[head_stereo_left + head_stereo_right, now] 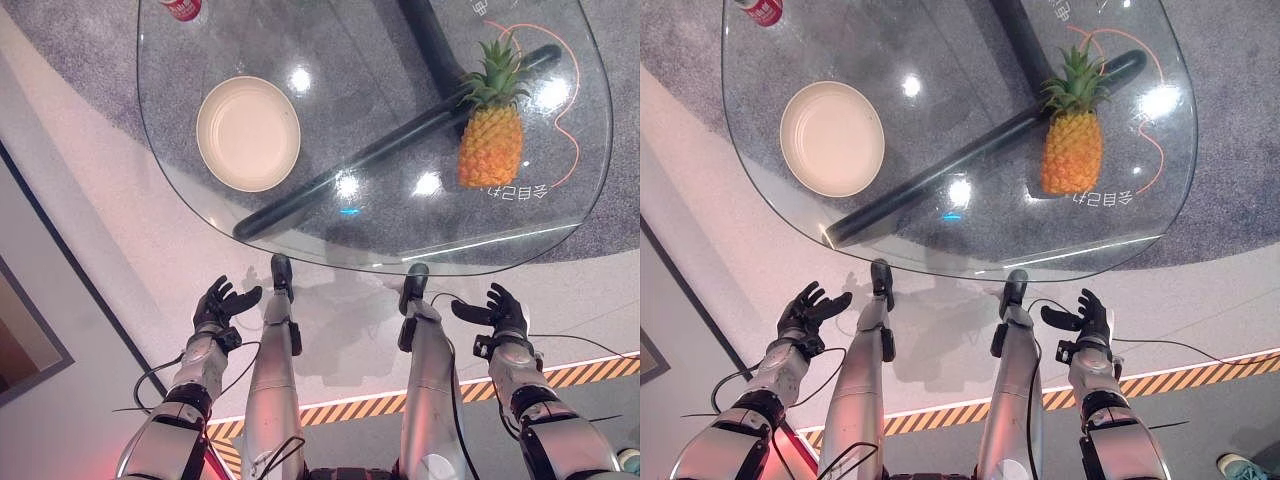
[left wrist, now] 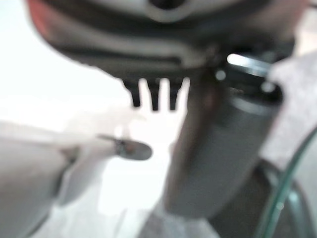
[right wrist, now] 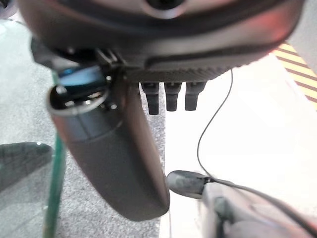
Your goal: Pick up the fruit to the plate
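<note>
Both robot hands hang empty below the desk edge; the fruit is untouched.

Left robot hand (image 1: 225, 303) is low and short of the glass desk (image 1: 190, 170), its fingers spread and relaxed, holding nothing. Moving right, a cream plate (image 1: 248, 133) lies bare on the desk's left part, with a red can (image 1: 181, 8) at the far edge beyond it. Further right, well apart from the plate, the pineapple (image 1: 490, 140) lies on the glass with its leafy crown pointing away from the robot. Right robot hand (image 1: 497, 310) is likewise wide and empty, low in front of the desk on the pineapple's side. Judging by this layout, the right robot hand should rise clear of the glass rim first, then close round the pineapple's body rather than the crown, since the leaves offer a poor hold, before carrying it across.
</note>
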Robot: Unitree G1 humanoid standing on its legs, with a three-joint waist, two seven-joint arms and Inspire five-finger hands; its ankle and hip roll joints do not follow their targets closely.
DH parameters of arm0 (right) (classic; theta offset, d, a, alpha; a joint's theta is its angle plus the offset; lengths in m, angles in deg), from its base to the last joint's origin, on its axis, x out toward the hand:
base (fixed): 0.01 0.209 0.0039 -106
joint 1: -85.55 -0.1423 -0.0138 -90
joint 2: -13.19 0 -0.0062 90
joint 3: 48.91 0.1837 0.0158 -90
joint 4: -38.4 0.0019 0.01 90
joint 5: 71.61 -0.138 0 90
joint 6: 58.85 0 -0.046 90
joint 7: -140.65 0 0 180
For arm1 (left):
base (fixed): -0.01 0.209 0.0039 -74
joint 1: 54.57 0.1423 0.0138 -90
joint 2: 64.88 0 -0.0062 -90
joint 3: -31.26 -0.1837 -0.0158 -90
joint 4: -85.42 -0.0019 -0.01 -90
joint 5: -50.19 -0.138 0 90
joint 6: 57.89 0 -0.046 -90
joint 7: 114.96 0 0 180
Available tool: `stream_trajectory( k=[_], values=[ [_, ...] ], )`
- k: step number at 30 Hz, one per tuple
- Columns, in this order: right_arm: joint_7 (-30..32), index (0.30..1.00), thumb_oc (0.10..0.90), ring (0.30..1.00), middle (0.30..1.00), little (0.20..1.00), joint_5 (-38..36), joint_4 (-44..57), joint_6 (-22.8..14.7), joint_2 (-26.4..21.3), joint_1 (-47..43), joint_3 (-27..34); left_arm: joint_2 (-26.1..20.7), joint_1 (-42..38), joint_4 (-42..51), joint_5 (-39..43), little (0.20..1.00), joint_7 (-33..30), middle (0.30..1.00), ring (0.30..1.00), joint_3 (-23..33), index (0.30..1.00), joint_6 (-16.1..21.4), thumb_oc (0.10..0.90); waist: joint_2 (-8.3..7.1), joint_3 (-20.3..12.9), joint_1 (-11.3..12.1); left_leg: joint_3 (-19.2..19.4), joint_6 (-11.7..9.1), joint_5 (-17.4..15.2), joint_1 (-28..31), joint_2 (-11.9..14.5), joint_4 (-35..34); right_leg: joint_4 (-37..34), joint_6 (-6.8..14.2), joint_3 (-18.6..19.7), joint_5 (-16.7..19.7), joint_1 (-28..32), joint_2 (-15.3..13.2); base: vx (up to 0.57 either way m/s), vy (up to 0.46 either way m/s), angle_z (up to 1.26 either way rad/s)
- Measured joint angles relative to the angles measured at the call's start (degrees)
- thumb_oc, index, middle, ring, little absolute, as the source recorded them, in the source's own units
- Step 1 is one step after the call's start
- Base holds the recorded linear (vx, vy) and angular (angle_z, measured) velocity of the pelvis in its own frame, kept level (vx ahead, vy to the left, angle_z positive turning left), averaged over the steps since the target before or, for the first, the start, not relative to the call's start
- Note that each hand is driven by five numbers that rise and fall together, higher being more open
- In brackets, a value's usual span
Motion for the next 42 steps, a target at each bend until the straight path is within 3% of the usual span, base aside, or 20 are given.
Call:
stream_trajectory(
  k=[7, 12, 14, 19, 25, 28, 30, 32, 35, 37, 42],
  values=[
    [0.48, 0.9, 0.8, 0.9, 0.9, 0.9, -0.13, -0.09, -0.63, -0.03, -2.22, -0.05, -0.02, -0.12, -0.04, 0.0, 0.9, 0.01, 0.9, 0.9, -0.04, 0.9, 0.07, 0.8, 0.0, 0.0, 0.1, -0.18, -0.03, 0.01, -0.05, 0.0, -0.27, -0.16, -0.06, -0.23, -0.22, -0.02, -0.02, 0.0, 0.0, 0.0],
    [3.53, 0.9, 0.8, 0.9, 0.9, 0.9, -5.36, -0.46, -0.21, -1.11, -2.31, 0.65, -0.12, -0.12, -0.12, -0.01, 0.9, 0.16, 0.9, 0.9, -0.06, 0.9, 0.07, 0.8, -0.01, -0.01, 0.12, -0.32, -0.11, 0.06, -0.07, 0.05, -0.77, -0.55, -0.1, -0.61, -0.34, 0.02, -0.04, 0.01, -0.004, 0.0],
    [5.17, 0.9, 0.8, 0.9, 0.9, 0.9, -8.3, -1.23, 0.17, -2.38, -2.43, 3.59, -0.26, -0.12, -0.21, -0.01, 0.9, 0.22, 0.9, 0.9, -0.07, 0.9, 0.13, 0.8, -0.02, -0.01, 0.15, -0.36, -0.28, 0.18, -0.07, 0.05, -1.09, -0.9, 0.14, -0.84, -0.17, 0.13, -0.03, 0.0, 0.0, 0.0],
    [14.71, 0.9, 0.8, 0.9, 0.9, 0.9, -16.19, -2.0, 0.21, -6.96, -2.56, 10.56, -1.31, -0.12, -0.21, 0.0, 0.9, 0.43, 0.9, 0.9, -0.15, 0.9, 0.29, 0.8, -0.06, 0.0, 0.18, -0.42, -0.58, 0.36, -0.07, 0.07, -1.07, -0.97, 0.24, -1.06, 0.03, 0.43, -0.04, 0.0, 0.0, 0.0],
    [22.61, 0.9, 0.8, 0.9, 0.9, 0.9, -20.61, -3.49, 0.04, -11.88, -4.81, 12.73, -2.53, -0.3, -0.16, 0.8, 0.9, 0.42, 0.9, 0.9, -0.24, 0.9, 0.3, 0.8, -0.08, -0.01, 0.16, -0.47, -0.39, 0.24, -0.04, 0.13, -0.79, -1.16, 0.14, -1.19, 0.44, 0.66, 0.0, 0.0, 0.0, 0.0],
    [23.52, 0.9, 0.8, 0.9, 0.9, 0.9, -24.62, -3.38, -1.36, -13.09, -5.64, 14.54, -2.58, -0.31, -0.07, 1.02, 0.9, 0.35, 0.9, 0.9, -0.52, 0.9, 0.09, 0.8, -0.1, -0.02, 0.23, -0.51, -0.37, 0.24, -0.03, 0.24, -0.79, -2.42, -0.17, -1.39, 0.66, 1.18, 0.22, 0.0, -0.004, -0.01],
    [25.47, 0.9, 0.8, 0.9, 0.9, 0.9, -27.22, 0.15, -4.27, -13.14, -5.78, 16.2, -2.89, -0.03, 1.01, 1.7, 0.9, 0.01, 0.9, 0.9, -2.41, 0.9, -0.06, 0.8, -0.13, -0.02, 0.23, -0.53, -0.34, 0.26, -0.06, 0.17, -0.98, -3.55, -0.07, -1.37, 1.38, 1.37, 0.35, 0.0, -0.008, -0.08],
    [26.33, 0.9, 0.8, 0.9, 0.9, 0.9, -27.38, 2.53, -5.5, -13.0, -5.67, 16.19, -2.87, 0.2, 1.39, 1.95, 0.9, 0.01, 0.9, 0.9, -2.66, 0.9, -0.13, 0.8, -0.14, -0.02, 0.21, -0.57, -0.33, 0.27, -0.08, 0.17, -1.11, -4.05, -0.08, -1.33, 1.71, 1.42, 0.46, 0.0, 0.009, -0.07],
    [33.63, 0.9, 0.8, 0.9, 0.9, 0.9, -26.08, 18.65, -9.89, -12.03, -4.74, 15.41, -2.71, 0.78, 4.36, 2.02, 0.9, -1.13, 0.9, 0.9, -2.88, 0.9, -0.31, 0.8, -0.15, -0.01, 0.0, -0.53, -0.32, 0.27, -0.18, 0.18, -1.41, -4.7, 0.02, -1.3, 2.2, 1.36, 0.6, -0.01, 0.043, -0.04],
    [37.97, 0.9, 0.8, 0.9, 0.9, 0.9, -19.58, 24.99, -13.55, -12.09, -5.03, 12.84, -2.66, 0.55, 5.04, 2.02, 0.9, -1.22, 0.9, 0.9, -2.92, 0.9, -0.25, 0.8, -0.16, -0.01, -0.14, -0.51, -0.32, 0.28, -0.2, 0.14, -1.72, -5.08, 0.29, -1.24, 2.5, 1.33, 0.64, -0.02, 0.059, -0.02],
    [44.14, 0.9, 0.8, 0.9, 0.9, 0.9, -9.3, 36.01, -14.69, -11.98, -5.92, 10.0, -2.62, 0.58, 5.32, 2.14, 0.9, -1.86, 0.9, 0.9, -2.86, 0.9, -0.15, 0.8, -0.17, 0.0, 0.0, -0.34, -0.32, 0.28, -0.2, 0.01, -2.05, -5.28, 0.37, -1.24, 2.56, 1.17, 0.48, -0.01, 0.054, 0.0]
  ],
)
